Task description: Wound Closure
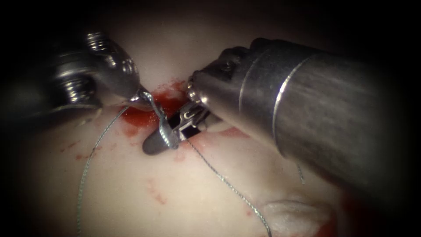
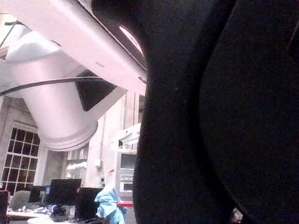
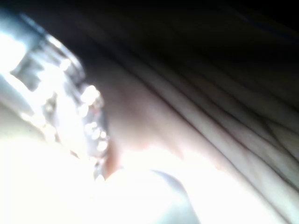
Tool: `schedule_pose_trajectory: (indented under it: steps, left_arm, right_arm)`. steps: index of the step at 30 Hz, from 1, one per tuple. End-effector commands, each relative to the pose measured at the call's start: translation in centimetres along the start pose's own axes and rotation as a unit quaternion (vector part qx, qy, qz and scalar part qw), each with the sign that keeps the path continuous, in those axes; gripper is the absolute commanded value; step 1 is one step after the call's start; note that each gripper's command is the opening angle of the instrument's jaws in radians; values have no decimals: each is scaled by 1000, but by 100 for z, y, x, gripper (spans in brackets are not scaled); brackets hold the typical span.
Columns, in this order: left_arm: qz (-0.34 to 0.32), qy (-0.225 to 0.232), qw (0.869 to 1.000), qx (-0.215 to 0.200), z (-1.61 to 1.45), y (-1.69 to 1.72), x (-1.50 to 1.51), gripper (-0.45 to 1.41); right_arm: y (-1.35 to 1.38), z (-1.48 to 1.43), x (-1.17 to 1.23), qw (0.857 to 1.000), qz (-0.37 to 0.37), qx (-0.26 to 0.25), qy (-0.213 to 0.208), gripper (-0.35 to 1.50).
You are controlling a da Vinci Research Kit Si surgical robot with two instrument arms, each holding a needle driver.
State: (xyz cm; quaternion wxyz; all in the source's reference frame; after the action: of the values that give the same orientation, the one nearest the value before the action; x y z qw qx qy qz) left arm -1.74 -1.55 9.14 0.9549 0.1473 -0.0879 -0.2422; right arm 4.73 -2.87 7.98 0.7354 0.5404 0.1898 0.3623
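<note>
at nine o'clock we see the left tool [image 1: 141, 97] pinching the thread [image 1: 158, 115], probably to keep it taut over the red fluid [image 1: 144, 115], while toward three o'clock the right tool [image 1: 163, 139], jaws together, has thread wrapped round it; we cannot make out the needle.

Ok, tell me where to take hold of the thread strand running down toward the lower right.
Probably mid-strand: there the thread lies straight and alone on bare tissue. Come from above, jaws set across the line. Higher up it winds round the right tool, too crowded to grip. The left tool appears shut on the thread's upper part.
</note>
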Motion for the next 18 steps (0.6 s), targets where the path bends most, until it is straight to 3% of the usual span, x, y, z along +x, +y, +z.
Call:
schedule_pose_trajectory:
  steps: [1,18]
  left_arm:
    - [-1,0,1000,-3,-6,6,-11,-45]
    - [-3,24,1000,-3,9,-4,-12,-45]
  right_arm:
    - [1,1,15,1000,0,-11,-4,-35]
    - [9,-5,8,993,-21,-90,-67,-35]
